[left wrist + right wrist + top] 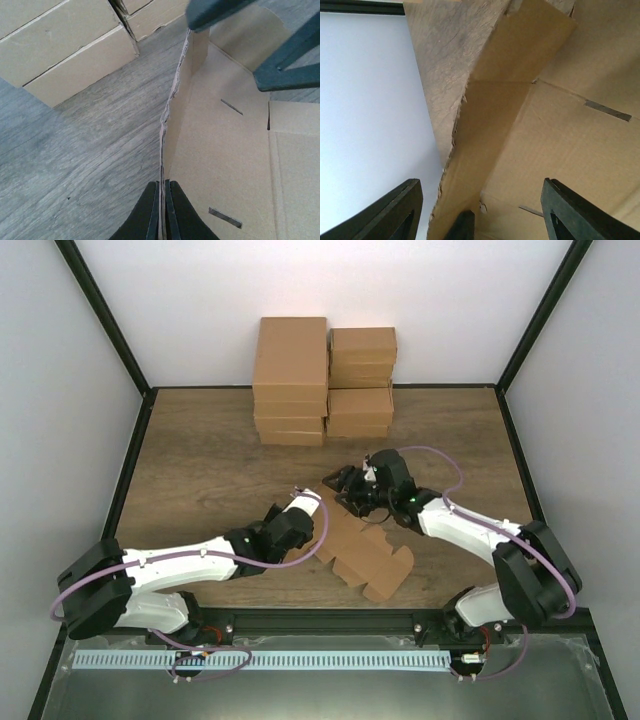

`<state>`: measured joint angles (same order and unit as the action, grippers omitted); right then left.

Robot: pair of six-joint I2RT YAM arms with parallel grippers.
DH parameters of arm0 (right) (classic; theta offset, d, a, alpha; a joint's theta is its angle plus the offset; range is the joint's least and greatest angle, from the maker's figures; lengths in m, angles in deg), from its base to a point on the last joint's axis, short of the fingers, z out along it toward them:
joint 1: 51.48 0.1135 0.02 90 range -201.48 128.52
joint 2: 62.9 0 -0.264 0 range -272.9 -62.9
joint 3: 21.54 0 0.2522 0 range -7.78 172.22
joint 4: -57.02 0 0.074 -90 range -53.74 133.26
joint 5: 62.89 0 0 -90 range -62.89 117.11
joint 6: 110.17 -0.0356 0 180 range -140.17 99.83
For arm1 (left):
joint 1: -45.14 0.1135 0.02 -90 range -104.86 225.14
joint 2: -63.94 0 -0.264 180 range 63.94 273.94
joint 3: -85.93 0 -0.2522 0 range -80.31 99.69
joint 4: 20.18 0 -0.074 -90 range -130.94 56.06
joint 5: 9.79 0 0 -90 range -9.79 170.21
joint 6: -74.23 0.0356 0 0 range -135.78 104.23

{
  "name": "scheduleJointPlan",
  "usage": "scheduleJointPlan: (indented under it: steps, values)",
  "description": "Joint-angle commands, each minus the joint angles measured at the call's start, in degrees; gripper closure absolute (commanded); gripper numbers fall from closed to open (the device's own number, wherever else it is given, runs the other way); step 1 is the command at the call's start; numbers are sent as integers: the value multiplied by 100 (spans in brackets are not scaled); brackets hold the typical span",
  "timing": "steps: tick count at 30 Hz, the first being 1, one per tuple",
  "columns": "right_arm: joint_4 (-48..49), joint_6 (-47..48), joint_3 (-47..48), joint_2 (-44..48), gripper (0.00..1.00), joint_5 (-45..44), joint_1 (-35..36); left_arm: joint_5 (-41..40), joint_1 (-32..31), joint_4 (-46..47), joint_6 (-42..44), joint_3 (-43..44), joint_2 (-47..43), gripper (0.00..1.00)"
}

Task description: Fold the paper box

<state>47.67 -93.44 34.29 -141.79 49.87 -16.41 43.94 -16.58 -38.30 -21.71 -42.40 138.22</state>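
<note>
The unfolded brown cardboard box point(360, 550) lies flat on the wooden table in front of the arms. Its left side wall point(175, 100) is raised upright. My left gripper point(303, 512) is shut on that wall's top edge; in the left wrist view the fingers point(150, 210) pinch the cardboard edge between them. My right gripper point(350, 487) is open at the box's far end. In the right wrist view its fingers point(395, 212) stand wide apart, with the raised wall point(485, 125) and the box floor point(570, 150) between them. The right gripper's fingers point(285, 70) also show in the left wrist view.
Two stacks of finished cardboard boxes stand at the back of the table, a taller one point(292, 380) on the left and another point(361, 380) on the right; they also show in the left wrist view point(65, 45). Black frame posts and white walls surround the table.
</note>
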Motion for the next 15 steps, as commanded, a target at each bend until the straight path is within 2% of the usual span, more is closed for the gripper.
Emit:
scheduleJointPlan:
  steps: [1,11,15]
  values:
    - [8,-279,562,-264,32,-57,53,-123,-83,236,83,-112,-49,96]
    - [-510,-324,1039,-907,33,-90,53,-415,-314,327,216,-170,-76,96]
    - [-497,-310,991,-951,38,-54,53,-472,-447,388,295,-187,-32,96]
